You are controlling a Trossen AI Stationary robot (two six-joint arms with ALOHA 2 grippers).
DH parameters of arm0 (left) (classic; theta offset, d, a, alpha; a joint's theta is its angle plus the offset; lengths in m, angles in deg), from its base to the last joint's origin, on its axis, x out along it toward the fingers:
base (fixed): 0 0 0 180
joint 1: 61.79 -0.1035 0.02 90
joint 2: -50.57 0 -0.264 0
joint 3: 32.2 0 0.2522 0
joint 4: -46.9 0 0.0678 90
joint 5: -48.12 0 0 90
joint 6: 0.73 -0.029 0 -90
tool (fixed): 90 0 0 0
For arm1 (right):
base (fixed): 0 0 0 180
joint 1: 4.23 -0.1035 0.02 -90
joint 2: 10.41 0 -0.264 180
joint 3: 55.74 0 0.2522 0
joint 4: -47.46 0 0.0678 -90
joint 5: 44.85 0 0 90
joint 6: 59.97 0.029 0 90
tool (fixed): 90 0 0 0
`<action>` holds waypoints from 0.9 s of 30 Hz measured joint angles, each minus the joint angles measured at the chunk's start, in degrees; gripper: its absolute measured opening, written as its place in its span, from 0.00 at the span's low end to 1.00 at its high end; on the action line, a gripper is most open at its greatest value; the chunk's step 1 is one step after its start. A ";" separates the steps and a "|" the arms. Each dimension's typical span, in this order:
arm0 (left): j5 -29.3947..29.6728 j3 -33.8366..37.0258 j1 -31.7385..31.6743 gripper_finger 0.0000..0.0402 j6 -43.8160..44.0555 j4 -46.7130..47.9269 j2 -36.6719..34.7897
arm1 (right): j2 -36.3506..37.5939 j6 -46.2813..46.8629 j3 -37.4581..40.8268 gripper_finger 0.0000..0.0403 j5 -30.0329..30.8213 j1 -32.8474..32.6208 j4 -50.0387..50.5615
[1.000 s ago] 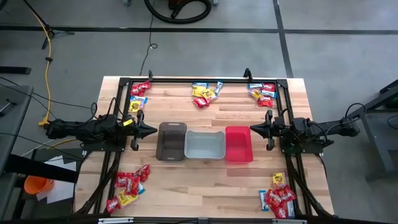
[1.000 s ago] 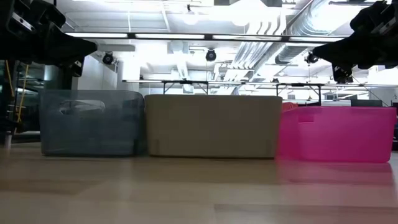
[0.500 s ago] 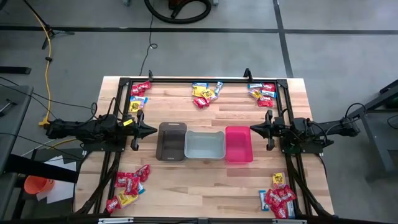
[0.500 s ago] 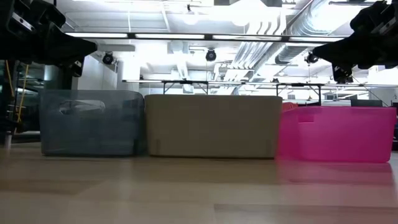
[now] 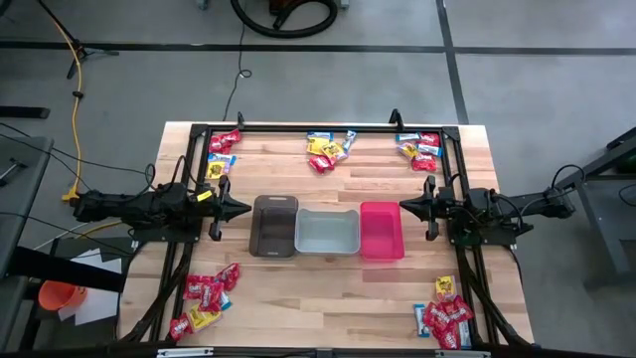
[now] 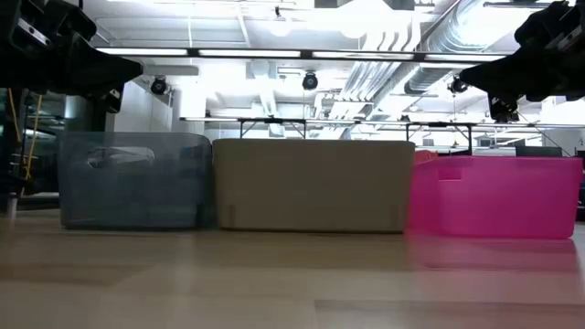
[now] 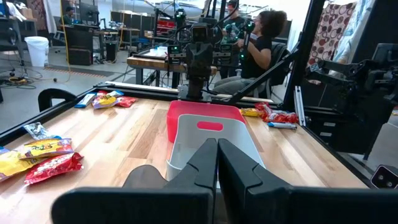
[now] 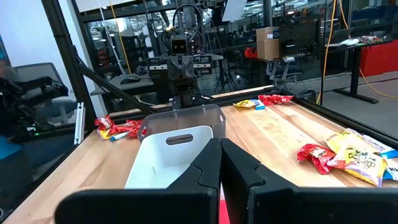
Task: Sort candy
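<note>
Three bins stand in a row at the table's middle: brown (image 5: 275,225), grey (image 5: 327,232) and pink (image 5: 382,230). Candy lies in five heaps: far left (image 5: 223,149), far middle (image 5: 329,150), far right (image 5: 419,150), near left (image 5: 206,298) and near right (image 5: 444,314). My left gripper (image 5: 246,210) is shut and empty, hovering left of the brown bin. My right gripper (image 5: 401,206) is shut and empty, hovering right of the pink bin. Both point at the bins.
A black frame (image 5: 318,127) runs along the table's far edge and down both sides. Bare wood lies between the bins and the candy heaps. In the left wrist view a person (image 7: 264,43) sits beyond the table.
</note>
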 joint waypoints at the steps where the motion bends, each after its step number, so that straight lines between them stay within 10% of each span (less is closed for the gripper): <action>1: -0.02 0.00 -0.01 0.00 0.00 -0.01 -0.02 | -0.01 0.00 0.00 0.00 0.00 -0.02 -0.02; 27: -0.01 0.00 0.00 0.00 0.00 -0.01 0.00 | -0.16 0.14 0.07 0.00 0.92 0.02 -2.21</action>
